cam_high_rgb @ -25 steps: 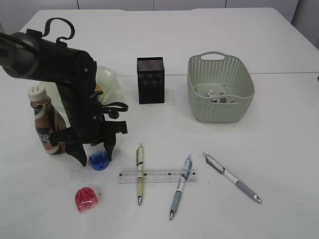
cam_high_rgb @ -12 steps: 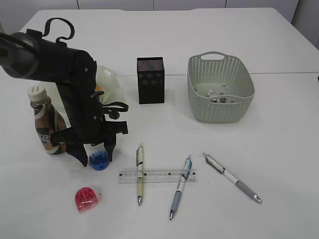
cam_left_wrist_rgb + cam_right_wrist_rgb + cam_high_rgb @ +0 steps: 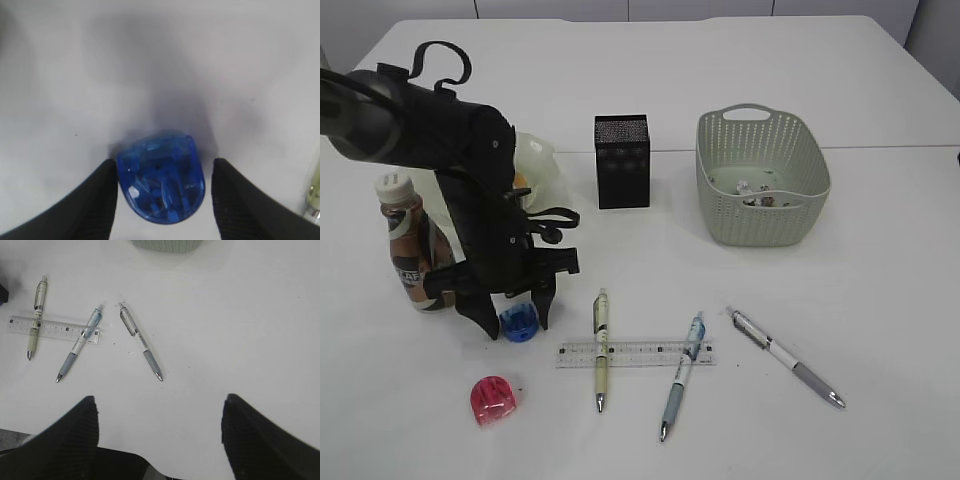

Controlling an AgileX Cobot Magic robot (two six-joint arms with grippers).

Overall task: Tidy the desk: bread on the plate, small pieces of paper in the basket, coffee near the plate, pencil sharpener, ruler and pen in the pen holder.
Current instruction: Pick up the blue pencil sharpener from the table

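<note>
Blue pencil sharpener (image 3: 161, 181) low in the middle of the left wrist view, flat on the white counter (image 3: 880, 300); lower left in the outside view. Left hand (image 3: 517, 318) down around it, fingers (image 3: 90, 205) spread, one on each side, near but maybe not quite touching. Nothing pinched yet.

Small, hard, see-through plastic. Surely very light. Smooth and shiny, so probably slippery, likely to pop out if squeezed at the round end. Best to pinch the two straighter sides, near the middle, and not too hard.

Red pencil sharpener (image 3: 493, 399) further down at lower left, waiting. Black pen holder (image 3: 622, 161) near the top middle, well apart.

Right hand (image 3: 159, 440) up high over the pens, spread wide, holding nothing.
</note>
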